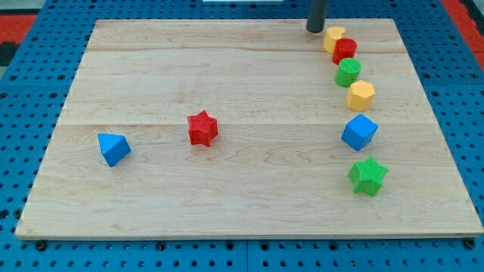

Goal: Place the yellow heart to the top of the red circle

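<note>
Scanning from the view's left across the wooden counter (227, 189), a blue triangle block (113, 148) sits low on the left side, well apart from everything else. A red star block (203, 128) lies near the middle. Further right, my tip (315, 29) touches down near the view's top edge, just to the left of the yellow heart (333, 38). There is no hand on this arm, only the dark rod, so nothing is held. The yellow heart is touching the upper left of the red circle (345, 51). Below them a curved line runs down the right side: a green round block (349, 72), a yellow hexagon block (361, 95), a blue cube (359, 132) and a green star block (368, 176). The heart looks almost placed already. A short, gentle nudge toward the view's right should centre it above the circle, without knocking the circle into the green block.
</note>
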